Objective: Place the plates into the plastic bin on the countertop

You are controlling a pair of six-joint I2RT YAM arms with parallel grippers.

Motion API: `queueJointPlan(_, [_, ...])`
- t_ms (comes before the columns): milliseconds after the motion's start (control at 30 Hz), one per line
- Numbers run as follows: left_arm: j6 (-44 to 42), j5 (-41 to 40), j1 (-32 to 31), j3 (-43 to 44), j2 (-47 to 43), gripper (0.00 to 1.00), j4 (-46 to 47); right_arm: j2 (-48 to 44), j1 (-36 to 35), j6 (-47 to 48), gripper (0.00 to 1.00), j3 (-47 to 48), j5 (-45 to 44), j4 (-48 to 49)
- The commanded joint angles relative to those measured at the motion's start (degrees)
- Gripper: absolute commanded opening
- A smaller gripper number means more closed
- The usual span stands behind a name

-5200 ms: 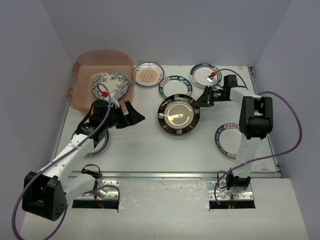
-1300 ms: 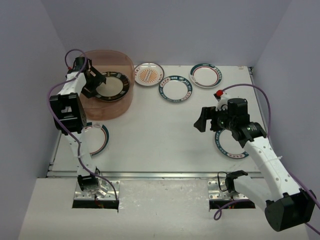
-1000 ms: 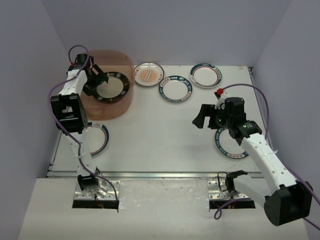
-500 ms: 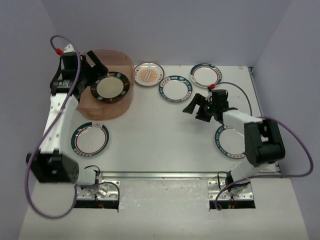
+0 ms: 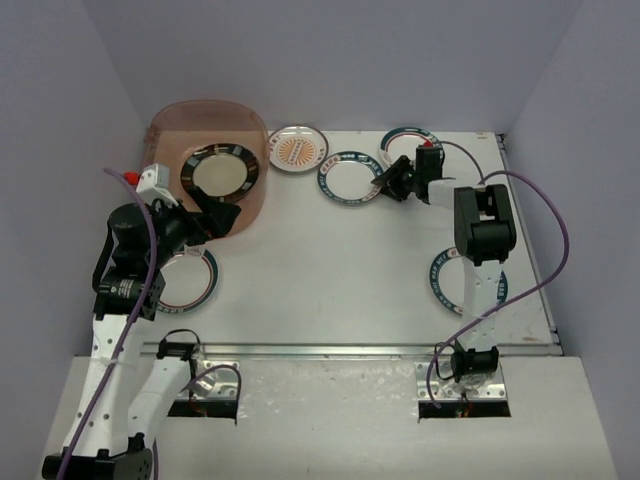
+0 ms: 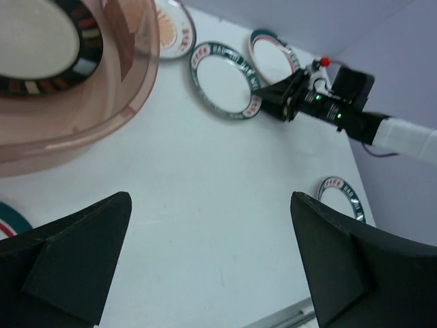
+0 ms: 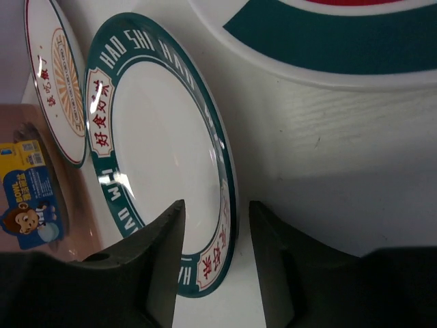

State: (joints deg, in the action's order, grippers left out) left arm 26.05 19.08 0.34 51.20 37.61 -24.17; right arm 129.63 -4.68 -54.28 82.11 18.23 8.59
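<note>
- Right gripper (image 7: 215, 212) jaws apart, straddling the teal-rimmed plate (image 7: 164, 157) rim; no pinch yet.
- Looks stiff, glossy, probably slippery and light: pinch the rim only.
- Left gripper (image 6: 208, 205) wide apart, empty.

The right end effector (image 7: 215, 208) straddles the rim of a teal-rimmed plate (image 7: 160, 150) on the white counter (image 7: 328, 171), jaws apart; an orange sunburst plate (image 7: 58, 89) lies just beyond.

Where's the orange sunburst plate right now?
In the overhead view the orange sunburst plate lies flat at the far edge of the white countertop, between the translucent pinkish plastic bin and the teal-rimmed white plate.
</note>
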Motion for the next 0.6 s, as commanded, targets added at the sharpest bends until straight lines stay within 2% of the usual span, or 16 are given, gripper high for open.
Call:
queueJointPlan(0, [-2.8,2.3,0.3,-0.4,-0.8,1.0,-1.8,3.2,0.3,-0.7,0.36,-0.6,-2.0,-2.4])
queueJointPlan(33, [-2.9,2.1,0.3,-0.9,-0.7,1.0,-1.6,3.2,0.3,-0.7,0.35,-1.1,-1.6,-0.3])
queueJointPlan(67, [-2.9,2.2,0.3,-1.9,-0.4,1.0,-1.3,3.2,0.3,-0.3,0.29,-1.5,-0.4,1.0])
queueJointPlan(100, [-2.8,2.5,0.3,-2.2,-0.3,1.0,-0.9,3.1,0.3,-0.2,0.22,-1.8,1.0,1.5])
queueJointPlan(167, [-2.5,4.1,0.3,-4.2,0.6,1.0,0.5,1.6,0.2,2.5,0.0,-2.9,3.0,2.2])
queueJointPlan(300, [-0.5,7.5,0.3,-8.2,2.5,1.0,3.6,-10.9,-0.9,7.1,0.0,-15.1,-3.3,1.8])
queueJointPlan(400, [2.4,12.2,-1.2,-11.3,5.3,1.0,10.6,-24.3,-5.4,15.2,0.0,-23.8,-9.7,-3.9])
queueJointPlan(533, [4.9,14.2,-3.5,-13.2,9.2,1.0,17.6,-37.0,-7.6,18.8,0.0,-30.3,-3.2,-6.0])
queueJointPlan(567, [5.3,14.1,-4.7,-13.5,11.1,1.0,19.1,-39.9,-7.9,20.1,0.0,-32.0,3.8,-7.5])
